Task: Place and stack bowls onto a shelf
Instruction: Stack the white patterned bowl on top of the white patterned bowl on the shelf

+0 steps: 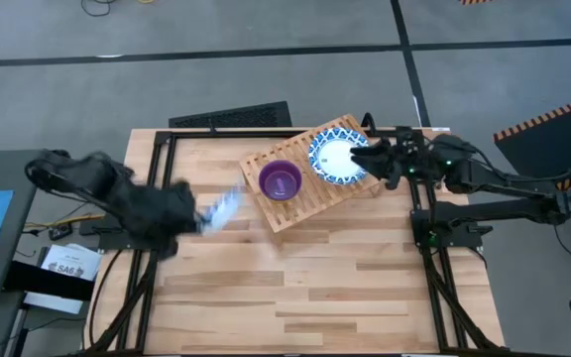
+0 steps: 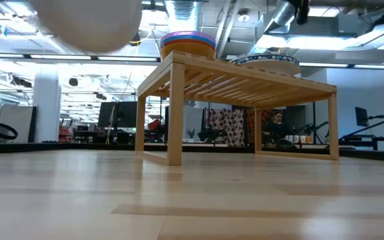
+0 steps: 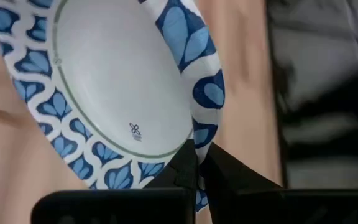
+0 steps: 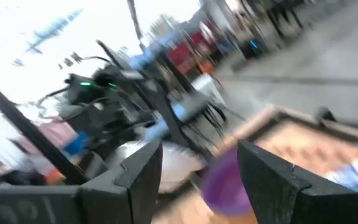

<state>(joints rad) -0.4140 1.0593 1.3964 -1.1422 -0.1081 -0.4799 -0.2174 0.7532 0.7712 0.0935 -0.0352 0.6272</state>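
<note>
**Carrying a patterned bowl toward the rack**

Pinching the blue-patterned rim of a white bowl [image 3: 120,93] between its two dark fingers, the left gripper [image 3: 194,171] holds the bowl clear of the tabletop [image 1: 315,288], out to the left of the shelf [image 1: 310,203]. The grip sits right at the rim's edge, which suits so shallow and light a dish: the thin lip is the only part two narrow fingers can close on, and holding it there leaves the underside free to settle onto another bowl. In the high view the carried bowl shows only as a pale blur just beside the left arm, so its tilt is hard to read there; the wrist view shows it turned at an angle to the fingers.

On the slatted shelf stand two piles, close together. A purple bowl [image 1: 280,180] tops the small plastic stack at the left end; the low view shows further coloured rims under it. Another blue-rimmed bowl [image 1: 337,160] lies at the right end, the likely target for the carried one.

The right gripper [image 4: 197,165] hovers at that bowl's right edge, its fingers spread wide with nothing between them, probably just clear of a placement.
</note>
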